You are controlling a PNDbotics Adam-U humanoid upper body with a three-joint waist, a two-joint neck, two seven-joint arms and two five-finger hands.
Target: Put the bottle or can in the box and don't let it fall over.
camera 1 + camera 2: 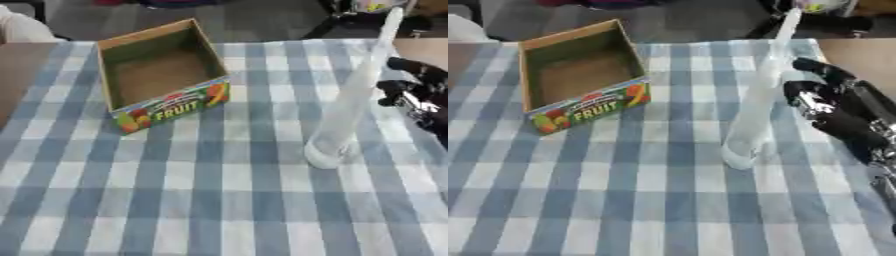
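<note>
My black right hand (826, 102) hovers just right of the tall, pale, translucent plastic bottle (756, 107), fingers open, holding nothing. I judge the grasp comes next: close around the bottle, then carry it upright left into the open cardboard fruit box (112, 95) on the checked bench (210, 200).

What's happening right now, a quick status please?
Right hand open beside the bottle, not gripping. Left hand out of view. Bottle upright on the tablecloth. Box empty, path clear.

Tall pale bottle (350, 105) stands right of open box (157, 75).
</note>
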